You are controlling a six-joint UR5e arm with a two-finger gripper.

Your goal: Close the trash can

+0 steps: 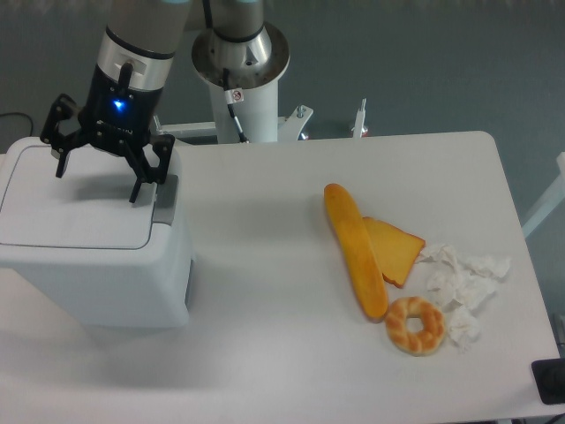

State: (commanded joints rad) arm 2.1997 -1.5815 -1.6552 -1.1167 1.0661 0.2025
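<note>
Overhead, the gripper (96, 175) hung spread wide above the trash can (93, 243) at the desk's (265, 291) left edge. Its lid (75, 208) lay flat.

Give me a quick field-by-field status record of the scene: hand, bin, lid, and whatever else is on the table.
hand: open, fingers spread, above the lid, holding nothing
trash can: white bin at the table's left edge
lid: flat white lid lying down level on the bin, looks closed
latch strip: grey, on the right rim
table: white
food: long bread roll, orange wedge, ring pastry, right side
other: crumpled tissue beside the food
</note>
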